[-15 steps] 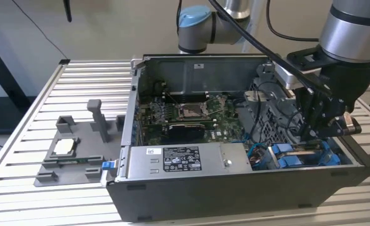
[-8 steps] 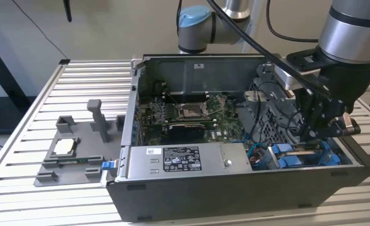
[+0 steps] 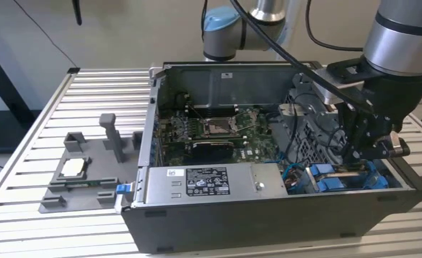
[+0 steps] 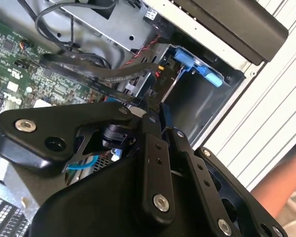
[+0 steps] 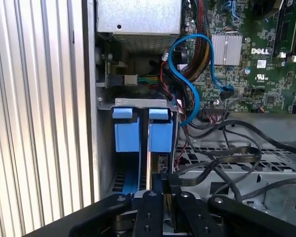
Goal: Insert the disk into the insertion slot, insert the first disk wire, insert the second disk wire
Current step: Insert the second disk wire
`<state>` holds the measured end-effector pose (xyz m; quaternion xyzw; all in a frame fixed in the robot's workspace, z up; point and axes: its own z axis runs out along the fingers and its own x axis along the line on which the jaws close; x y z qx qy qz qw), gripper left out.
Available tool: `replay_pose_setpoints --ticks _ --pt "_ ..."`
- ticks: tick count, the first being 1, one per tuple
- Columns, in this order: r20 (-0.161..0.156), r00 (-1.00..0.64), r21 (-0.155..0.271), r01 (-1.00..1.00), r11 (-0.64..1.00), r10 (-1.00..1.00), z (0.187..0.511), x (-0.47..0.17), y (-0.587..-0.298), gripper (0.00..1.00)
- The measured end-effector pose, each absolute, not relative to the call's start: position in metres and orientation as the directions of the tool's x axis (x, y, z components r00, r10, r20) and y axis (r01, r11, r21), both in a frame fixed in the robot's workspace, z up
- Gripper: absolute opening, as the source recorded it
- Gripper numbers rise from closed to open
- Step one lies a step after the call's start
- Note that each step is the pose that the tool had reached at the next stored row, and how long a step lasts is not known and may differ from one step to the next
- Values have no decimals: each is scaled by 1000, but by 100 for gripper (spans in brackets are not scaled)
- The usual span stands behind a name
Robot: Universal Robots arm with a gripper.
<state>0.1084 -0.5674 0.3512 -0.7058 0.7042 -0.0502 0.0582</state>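
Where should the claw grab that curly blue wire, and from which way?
Probably at the small dark plug on the loose end of the blue wire: it looks stiff, while the loop is floppy. Come straight in through the open side of the case, since the plug lies uncovered over the green board.
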Motion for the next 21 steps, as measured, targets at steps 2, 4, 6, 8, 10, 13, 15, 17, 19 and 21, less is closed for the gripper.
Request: replay_pose_setpoints --ticks 2,4,6,8,10,13,15,17,19,21 --pt "-12 3 -153 -988 -1 -1000 350 109 -567 16" --pt "-13 3 -153 -988 -1 -1000 349 109 -567 16" --pt "-16 3 -153 -988 -1 -1000 348 109 -567 16" --pt "-19 3 -153 -988 0 -1000 347 110 -567 16" --pt "-20 3 -153 -988 0 -1000 346 110 -567 16" --pt "-24 3 -153 -988 1 -1000 344 111 -567 16" --pt "-33 3 -153 -988 2 -999 344 111 -567 16" --pt "-42 3 -153 -988 3 -999 343 112 -567 16" --pt "-43 3 -153 -988 4 -999 343 113 -567 16" --pt "-43 3 -153 -988 4 -999 342 113 -567 16"
